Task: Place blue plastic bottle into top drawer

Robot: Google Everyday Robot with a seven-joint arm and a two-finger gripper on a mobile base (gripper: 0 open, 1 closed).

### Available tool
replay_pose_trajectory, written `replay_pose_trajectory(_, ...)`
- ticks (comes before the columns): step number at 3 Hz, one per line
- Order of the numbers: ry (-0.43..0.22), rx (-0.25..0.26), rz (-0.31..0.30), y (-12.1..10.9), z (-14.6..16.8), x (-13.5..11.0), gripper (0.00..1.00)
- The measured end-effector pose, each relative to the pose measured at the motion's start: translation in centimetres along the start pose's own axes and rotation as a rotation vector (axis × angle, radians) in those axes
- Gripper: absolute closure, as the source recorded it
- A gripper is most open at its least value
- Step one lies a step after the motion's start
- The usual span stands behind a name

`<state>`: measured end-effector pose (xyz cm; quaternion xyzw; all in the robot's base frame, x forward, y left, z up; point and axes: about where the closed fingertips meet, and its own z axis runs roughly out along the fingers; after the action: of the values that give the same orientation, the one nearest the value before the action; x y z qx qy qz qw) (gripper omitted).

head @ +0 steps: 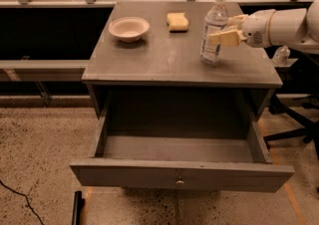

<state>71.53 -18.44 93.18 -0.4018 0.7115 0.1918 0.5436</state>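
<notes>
Hidden/cut off: arm (286, 24) runs out of the R edge, so only the wrist end is visible. The part of the gripper (220, 29) nearest the cam covers part of the bottle label. Can't tell if it's clamped on the bottle or loose around it. Small clear bottle (281, 56) beyond the cabinet's R edge is half hidden by the arm. Drawer back is in shadow under the cabinet top (164, 57).

Room: top drawer (182, 171) is pulled fully out toward the cam, w/ a bare floor inside. Bowl (128, 28) and yellow sponge (178, 21) sit at the rear of the top, well apart from the bottle. Chair base (294, 124) is near the drawer's R side.

Blue plastic bottle (215, 14) stands upright on the top, R side, near the R edge. Gripper comes in from the R at its mid-height, at the label.
</notes>
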Motion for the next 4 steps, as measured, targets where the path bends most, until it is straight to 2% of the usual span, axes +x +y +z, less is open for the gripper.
replay_pose_trajectory(1, 0.018, 0.055, 0.054, 4.7, -5.7, 0.7, 1.0)
replay_pose_trajectory(2, 0.018, 0.055, 0.054, 4.7, -5.7, 0.7, 1.0)
replay_pose_trajectory(3, -0.004, -0.019, 0.072, 7.8, -5.3, 0.9, 1.0)
replay_pose_trajectory(4, -0.022, -0.13, 0.088, 11.9, -5.4, 0.9, 1.0)
